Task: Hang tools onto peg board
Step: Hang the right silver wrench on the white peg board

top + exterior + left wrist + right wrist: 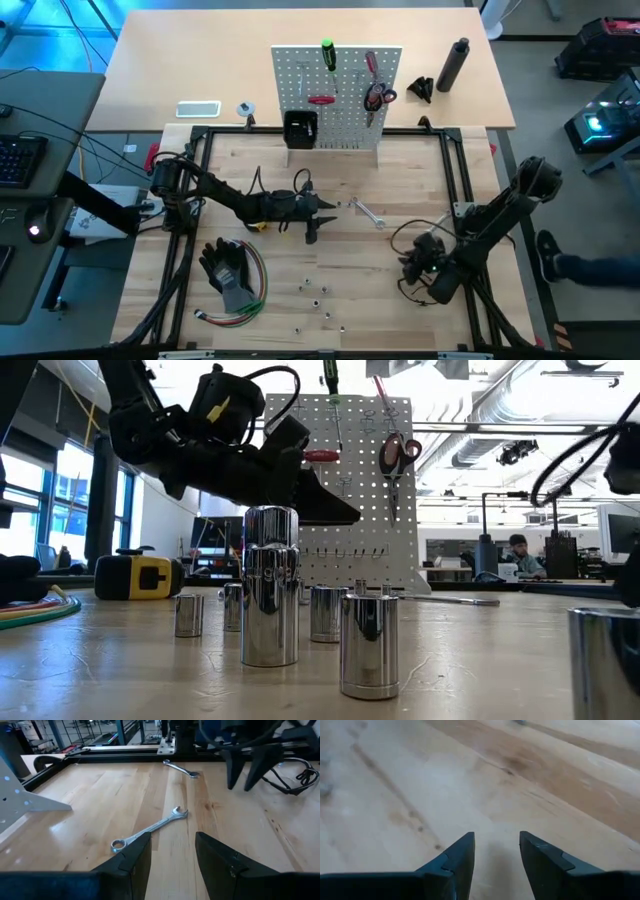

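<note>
Closest to me, my left gripper (172, 865) hangs with its fingers spread and empty, just short of the wrench (149, 828). It lies flat on the table (400, 300), in front of the peg board (340, 95), long axis slanting from ring end near me to open jaw farther off. I judge it stiff, slick steel; mid-shank looks best. My right gripper (495, 862), spread too, is moving, well off.
</note>
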`<state>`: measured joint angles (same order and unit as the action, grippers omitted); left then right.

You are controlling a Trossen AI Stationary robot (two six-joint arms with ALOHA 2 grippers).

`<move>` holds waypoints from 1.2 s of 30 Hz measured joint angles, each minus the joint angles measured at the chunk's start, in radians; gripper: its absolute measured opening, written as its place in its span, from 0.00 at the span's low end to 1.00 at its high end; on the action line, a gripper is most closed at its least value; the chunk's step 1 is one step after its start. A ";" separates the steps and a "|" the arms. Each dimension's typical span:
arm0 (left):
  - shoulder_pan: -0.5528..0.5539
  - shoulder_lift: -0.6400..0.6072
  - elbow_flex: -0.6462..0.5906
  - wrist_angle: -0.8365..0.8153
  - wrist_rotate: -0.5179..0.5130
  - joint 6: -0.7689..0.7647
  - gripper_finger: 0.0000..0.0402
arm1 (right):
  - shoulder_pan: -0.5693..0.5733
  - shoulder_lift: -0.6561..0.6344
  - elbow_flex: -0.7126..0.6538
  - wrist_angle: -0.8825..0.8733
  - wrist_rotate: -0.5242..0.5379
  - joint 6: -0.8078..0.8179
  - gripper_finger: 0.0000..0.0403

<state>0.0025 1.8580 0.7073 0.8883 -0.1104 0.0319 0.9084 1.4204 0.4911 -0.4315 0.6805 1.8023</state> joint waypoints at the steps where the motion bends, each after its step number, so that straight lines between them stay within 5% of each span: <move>1: 0.000 0.000 0.000 0.000 0.000 0.000 0.37 | -0.002 -0.007 0.002 0.004 0.001 -0.038 0.37; 8: 0.000 0.000 0.000 0.000 0.000 -0.002 0.37 | -0.003 -0.111 0.108 -0.355 -0.013 -0.161 0.37; 12: 0.005 0.000 0.012 -0.002 0.000 -0.002 0.37 | -0.033 -0.135 0.162 -0.554 -0.144 -0.147 0.37; 26: 0.005 0.000 0.034 -0.007 0.000 0.006 0.37 | -0.271 -0.135 0.177 -0.540 -0.576 -0.567 0.37; 36: 0.004 0.000 0.034 -0.020 0.013 0.006 0.37 | -0.486 -0.136 0.283 -0.689 -0.577 -0.892 0.37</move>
<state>0.0063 1.8580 0.7414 0.8683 -0.0975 0.0374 0.4227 1.2846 0.7742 -1.1210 0.1035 0.9098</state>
